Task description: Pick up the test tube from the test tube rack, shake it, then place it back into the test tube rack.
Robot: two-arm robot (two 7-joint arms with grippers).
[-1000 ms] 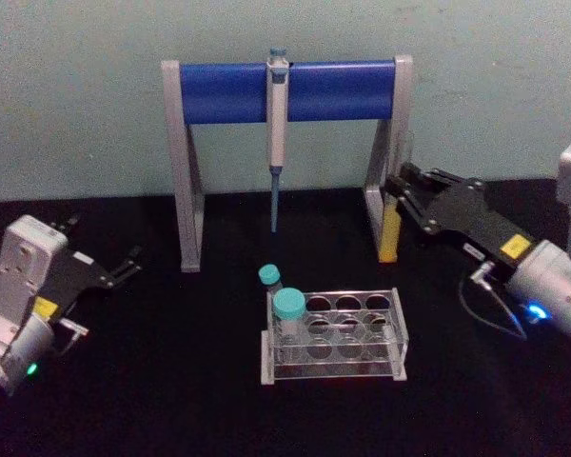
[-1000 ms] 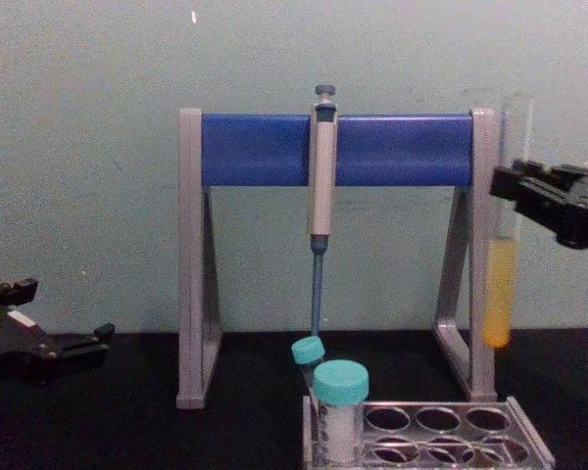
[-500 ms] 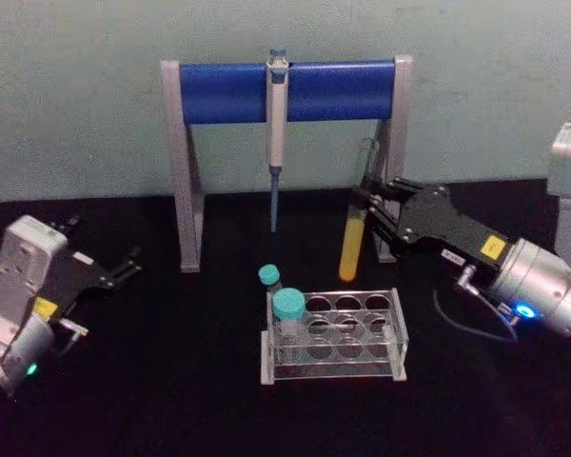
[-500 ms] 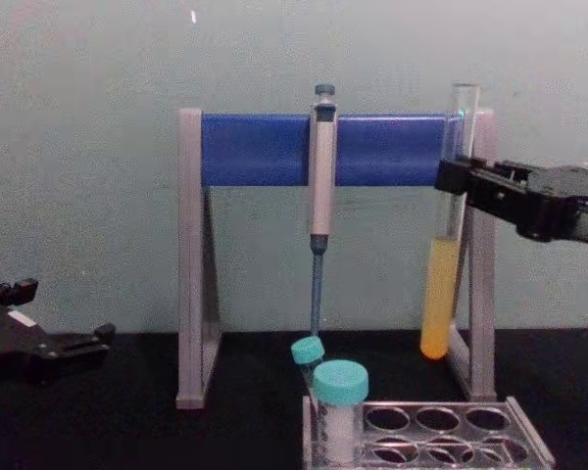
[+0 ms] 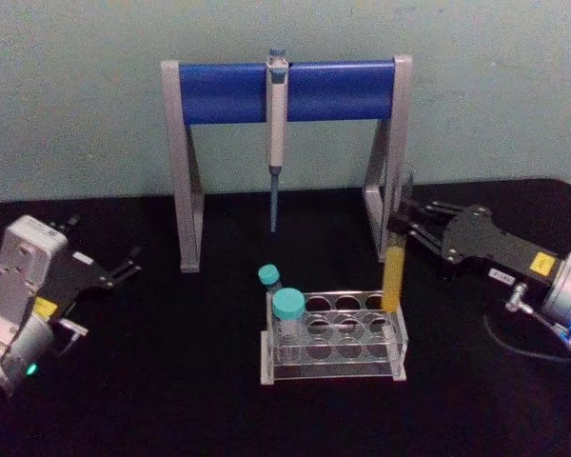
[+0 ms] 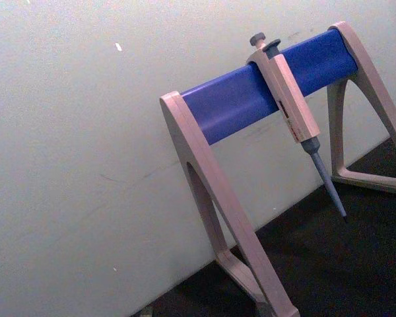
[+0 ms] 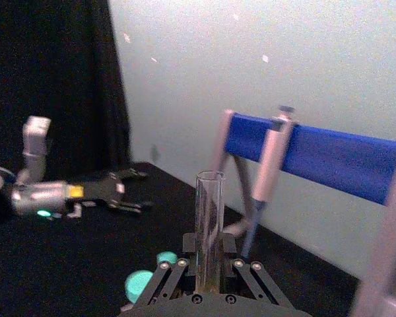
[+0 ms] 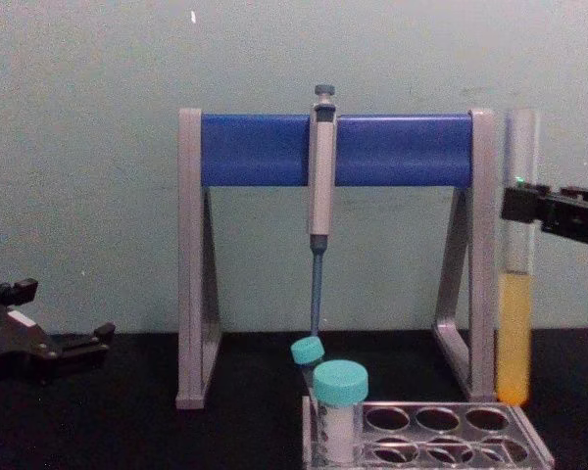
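Black cloth covers the tabletop (image 5: 171, 390) in my head view, with a pale green wall (image 5: 76, 95) behind. At the back stands a tall grey-legged pipette stand (image 5: 228, 92) with a blue crossbar, and a grey pipette (image 5: 277, 124) hangs from it. In front sits the low translucent grey-lilac plastic test tube rack (image 5: 333, 367), with two short teal-capped tubes (image 5: 288, 307) at its left end. The right gripper (image 5: 404, 228) reaches in from the right and pinches the long clear glass test tube (image 5: 392, 276), which is upright with yellow liquid in its lower part. Its bottom meets the rack's rear right corner. The left gripper (image 5: 128, 262) rests on the table far to the left, well apart from the rack.

From the left wrist I see the pipette stand (image 6: 251, 99) and pipette (image 6: 294, 105) against the wall.

From the right wrist, the test tube (image 7: 209, 218) rises open-mouthed between the right gripper's (image 7: 208, 265) closed fingers. The left gripper (image 7: 129, 191) shows farther off, fingers spread.

In the chest view the right gripper (image 8: 521, 204) grips the test tube (image 8: 515, 323) above the liquid line. The rounded end is level with the top of the test tube rack (image 8: 441, 435); I cannot tell whether it has entered a hole. The left gripper (image 8: 64, 315) lies low at left, fingers apart.
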